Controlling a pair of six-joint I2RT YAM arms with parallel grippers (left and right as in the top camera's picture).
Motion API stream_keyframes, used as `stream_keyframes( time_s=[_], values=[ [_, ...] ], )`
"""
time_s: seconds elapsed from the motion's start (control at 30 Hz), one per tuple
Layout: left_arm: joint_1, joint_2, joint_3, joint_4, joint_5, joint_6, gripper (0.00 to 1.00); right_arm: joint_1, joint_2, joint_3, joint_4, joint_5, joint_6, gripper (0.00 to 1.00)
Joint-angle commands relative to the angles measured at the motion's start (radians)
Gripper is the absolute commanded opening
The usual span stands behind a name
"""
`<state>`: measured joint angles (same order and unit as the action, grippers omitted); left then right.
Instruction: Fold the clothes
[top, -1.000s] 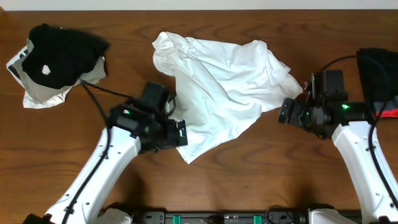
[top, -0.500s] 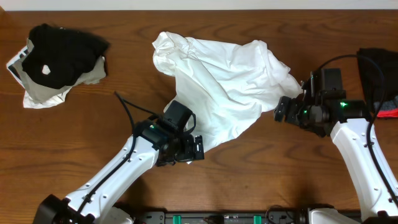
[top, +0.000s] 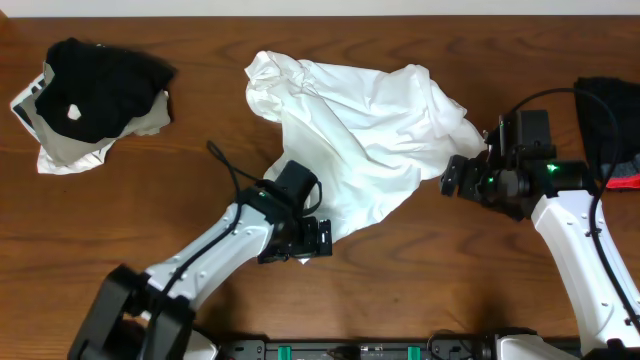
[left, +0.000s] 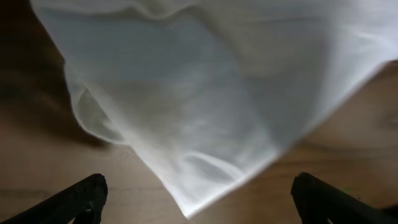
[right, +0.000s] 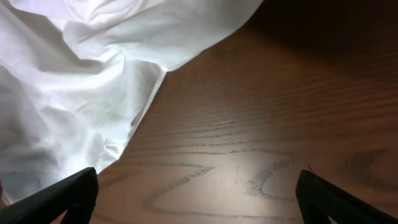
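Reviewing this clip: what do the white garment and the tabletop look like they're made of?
The white garment looks like thin matte cloth, probably cotton: it lies in soft creases. The tabletop looks like dark brown wood or wood-look laminate, slightly glossy; grain lines show.

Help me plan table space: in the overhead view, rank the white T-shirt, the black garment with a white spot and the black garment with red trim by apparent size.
1. white T-shirt
2. black garment with a white spot
3. black garment with red trim, cut off by the frame edge, so its rank is unsure
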<state>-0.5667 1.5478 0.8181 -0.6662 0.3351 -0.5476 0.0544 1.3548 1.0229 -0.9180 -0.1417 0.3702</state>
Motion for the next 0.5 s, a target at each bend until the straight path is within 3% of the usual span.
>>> stream_keyframes(
  time_s=[0.0,0.47],
  values=[
    [-0.002,0.026,-0.010,0.020,0.012,0.041,0.97,-0.001,0.005,-0.003,-0.002,-0.006,-0.012,0.99],
    [-0.008,0.029,-0.010,0.086,0.047,0.083,0.96,-0.001,0.005,-0.003,-0.001,-0.006,-0.012,0.99]
  ],
)
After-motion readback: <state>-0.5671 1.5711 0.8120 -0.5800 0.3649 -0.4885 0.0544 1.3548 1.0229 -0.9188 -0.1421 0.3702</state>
